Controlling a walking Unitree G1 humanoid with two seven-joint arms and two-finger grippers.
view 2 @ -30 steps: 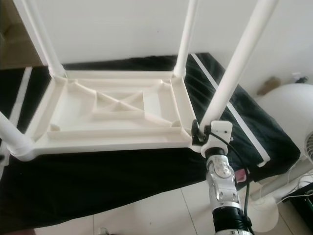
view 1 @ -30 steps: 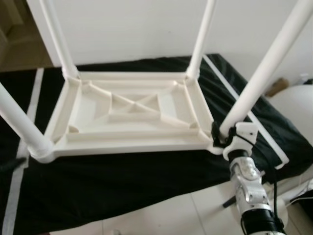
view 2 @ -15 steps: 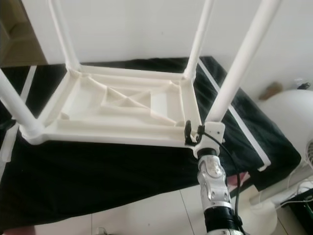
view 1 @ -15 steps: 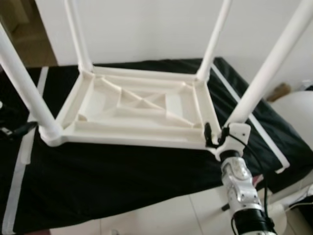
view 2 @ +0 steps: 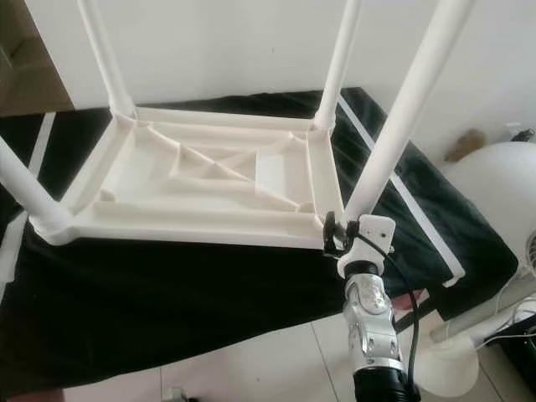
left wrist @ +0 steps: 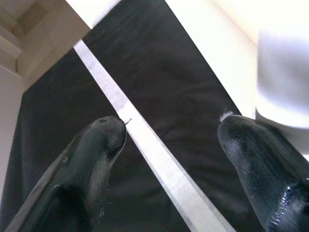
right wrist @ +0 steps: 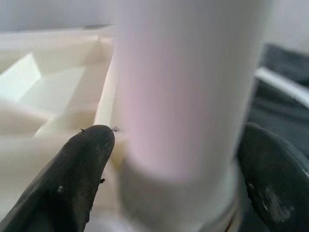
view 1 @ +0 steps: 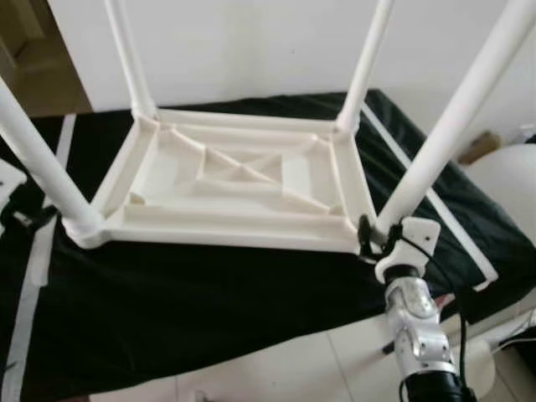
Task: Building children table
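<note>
1. Nearest, low on the right: right gripper [view 2: 335, 235] at the foot of the near right leg [view 2: 394, 126], one black finger [right wrist: 82, 169] on each side of the white tube. Fingers around the leg and close to it, but hard to tell if squeezing tight.
2. Best way here, as a guess: hold low by the socket, keep the leg straight up, push or twist it down slowly, no jerks.
3. Table [view 1: 243, 180] upside down on the black cloth [view 1: 193, 301], ribbed underside up, all four legs up in the corners.
4. Near left leg [view 1: 38, 163] leaning toward the near left; left gripper [left wrist: 169, 145] close beside it, over the cloth and a white stripe [left wrist: 145, 145]. Fingers wide apart, nothing between them.
5. Good job for that free gripper: steady the near left corner so the table can't slide on the cloth.
6. Farther back: far left leg [view 1: 126, 59] and far right leg [view 1: 364, 63] in their sockets, in front of the white wall [view 1: 251, 42]. Worth a look that each sits all the way down.
</note>
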